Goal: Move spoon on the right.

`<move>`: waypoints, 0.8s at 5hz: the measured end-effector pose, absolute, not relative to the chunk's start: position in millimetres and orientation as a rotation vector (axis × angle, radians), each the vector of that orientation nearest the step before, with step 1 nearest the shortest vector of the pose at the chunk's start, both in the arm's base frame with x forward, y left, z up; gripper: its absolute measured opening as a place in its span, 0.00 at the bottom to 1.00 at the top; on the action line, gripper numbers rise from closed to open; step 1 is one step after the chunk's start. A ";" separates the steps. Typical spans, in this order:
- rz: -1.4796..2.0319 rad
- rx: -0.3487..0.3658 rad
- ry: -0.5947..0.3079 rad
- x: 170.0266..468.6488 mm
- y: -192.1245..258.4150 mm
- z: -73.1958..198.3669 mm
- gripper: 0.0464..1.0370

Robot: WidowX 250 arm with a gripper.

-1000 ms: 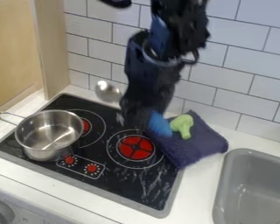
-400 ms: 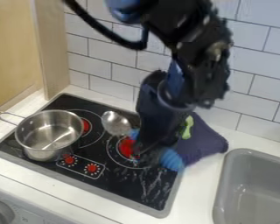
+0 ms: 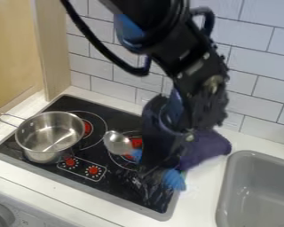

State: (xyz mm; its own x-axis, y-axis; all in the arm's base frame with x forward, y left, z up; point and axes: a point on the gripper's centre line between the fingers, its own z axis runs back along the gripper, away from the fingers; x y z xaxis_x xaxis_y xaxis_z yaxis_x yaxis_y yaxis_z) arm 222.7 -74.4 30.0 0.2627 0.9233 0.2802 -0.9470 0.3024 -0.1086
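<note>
My gripper (image 3: 149, 167) hangs over the front right part of the black stove, shut on the spoon's handle. The spoon's silver bowl (image 3: 116, 142) sticks out to the left of the gripper, over the left side of the right red burner. A ribbed blue handle part (image 3: 173, 179) shows to the gripper's right, near the stove's right edge. The middle of the handle is hidden behind the gripper.
A steel pot (image 3: 49, 136) stands on the stove's left side. The dark purple cloth (image 3: 207, 148) lies behind and right of the gripper, partly covered by the arm. A grey sink (image 3: 257, 190) is at the right.
My arm has come down, lowering the spoon over the right burner. The green toy on the cloth is now hidden.
</note>
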 end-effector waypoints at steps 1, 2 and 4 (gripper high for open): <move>1.284 0.086 -0.297 216.6 -73.6 15.9 0.35; 1.312 0.106 -0.277 214.1 -74.1 6.4 0.35; 1.301 0.093 -0.266 220.7 -77.8 2.7 0.73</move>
State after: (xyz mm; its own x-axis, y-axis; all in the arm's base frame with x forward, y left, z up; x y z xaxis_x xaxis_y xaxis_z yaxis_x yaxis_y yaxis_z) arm 220.7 -77.8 2.7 0.2412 0.9386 0.2467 -0.9600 0.2680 -0.0810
